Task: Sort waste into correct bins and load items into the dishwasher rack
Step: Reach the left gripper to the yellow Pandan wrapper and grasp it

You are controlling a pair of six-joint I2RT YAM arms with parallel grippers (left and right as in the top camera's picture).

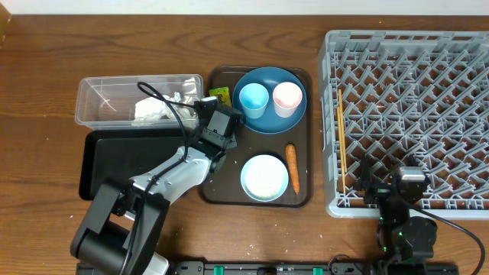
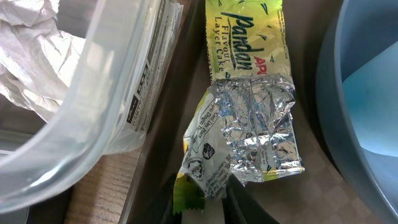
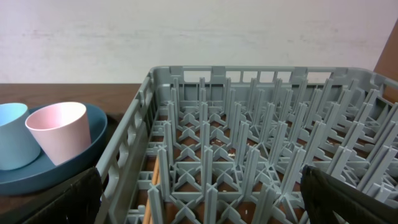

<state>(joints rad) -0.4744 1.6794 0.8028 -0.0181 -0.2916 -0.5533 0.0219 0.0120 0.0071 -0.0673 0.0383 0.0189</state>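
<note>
In the left wrist view a yellow-green wrapper (image 2: 249, 118) with crinkled silvery foil on it lies on the brown tray between the clear tub (image 2: 106, 93) and the dark-blue plate (image 2: 367, 93). My left gripper (image 2: 205, 205) is partly open around its lower end, with a gap between the fingers. Overhead, the left gripper (image 1: 219, 103) sits at the tray's back left corner by the wrapper (image 1: 221, 94). Crumpled tissue (image 1: 153, 111) lies in the clear tub (image 1: 99, 95). My right gripper (image 1: 401, 177) hangs open over the near edge of the dishwasher rack (image 1: 412, 99), holding nothing.
The black tray (image 1: 114, 160) lies in front of the tub. On the brown tray (image 1: 307, 191) are the plate (image 1: 267, 122) with a light-blue cup (image 1: 254, 99) and a pinkish cup (image 1: 287, 97), a light-blue bowl (image 1: 264, 177) and a carrot (image 1: 292, 168). A wooden stick (image 1: 341, 137) lies in the rack.
</note>
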